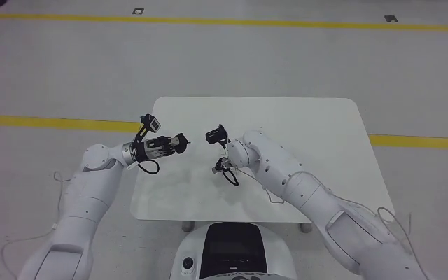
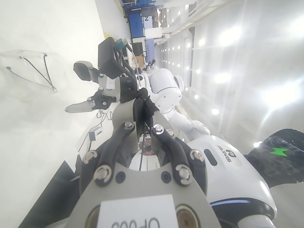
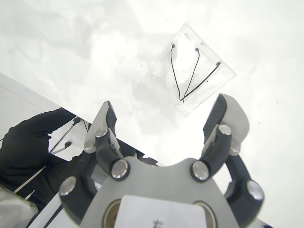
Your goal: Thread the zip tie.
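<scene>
My left gripper (image 1: 183, 140) hangs above the table's left part, shut on a thin black zip tie (image 2: 141, 153) that runs down between its fingers (image 2: 123, 112). Its tip (image 2: 142, 103) points at my right gripper (image 2: 74, 88), which stands open a short way off with nothing between its pads. In the top view the right gripper (image 1: 213, 134) is near the table's middle. Below and beyond the open right gripper (image 3: 165, 107) lies a clear tray (image 3: 228, 69) holding three loose black zip ties (image 3: 174, 72).
The white table (image 1: 308, 140) has bare room to the right and at the back. Its near edge (image 3: 71, 117) runs well away from the right gripper. A black cable loop (image 1: 229, 175) hangs under the right wrist.
</scene>
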Motion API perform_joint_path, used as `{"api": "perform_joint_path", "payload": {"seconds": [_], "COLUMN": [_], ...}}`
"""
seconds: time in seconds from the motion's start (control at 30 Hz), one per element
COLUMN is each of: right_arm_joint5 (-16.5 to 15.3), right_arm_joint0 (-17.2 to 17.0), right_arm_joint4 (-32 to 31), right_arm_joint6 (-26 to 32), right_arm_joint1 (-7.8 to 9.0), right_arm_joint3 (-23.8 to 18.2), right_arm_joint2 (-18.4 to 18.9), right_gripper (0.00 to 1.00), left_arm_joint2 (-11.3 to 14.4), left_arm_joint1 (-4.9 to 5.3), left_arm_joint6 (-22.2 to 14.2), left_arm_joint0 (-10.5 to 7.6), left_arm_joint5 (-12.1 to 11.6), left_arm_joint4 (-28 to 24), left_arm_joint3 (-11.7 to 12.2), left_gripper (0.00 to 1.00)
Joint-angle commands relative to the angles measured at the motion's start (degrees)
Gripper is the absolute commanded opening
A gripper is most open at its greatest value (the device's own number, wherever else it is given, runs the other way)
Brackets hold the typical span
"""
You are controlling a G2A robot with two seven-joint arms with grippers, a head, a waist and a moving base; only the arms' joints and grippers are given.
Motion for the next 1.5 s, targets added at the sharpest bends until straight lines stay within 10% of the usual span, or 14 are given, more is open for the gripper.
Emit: {"api": "perform_joint_path", "payload": {"seconds": [0.0,0.27,1.47], "right_arm_joint5": [-0.2,-1.4,-7.8], "right_arm_joint0": [0.2,0.8,6.9], "right_arm_joint4": [-0.4,-0.7,4.0], "right_arm_joint6": [-0.1,-1.2,-3.7], "right_arm_joint1": [-0.19,-1.18,-10.14], "right_arm_joint3": [0.1,2.9,25.1], "right_arm_joint2": [-0.2,-0.7,-5.5], "right_gripper": [0.33,0.0,0.0], "left_arm_joint2": [0.0,0.0,0.0], "left_arm_joint1": [0.0,0.0,0.0], "left_arm_joint6": [0.0,0.0,0.0], "left_arm_joint0": [0.0,0.0,0.0], "left_arm_joint5": [0.0,0.0,0.0], "left_arm_joint4": [0.0,0.0,0.0], "left_arm_joint3": [0.0,0.0,0.0], "left_gripper": [0.0,0.0,0.0]}}
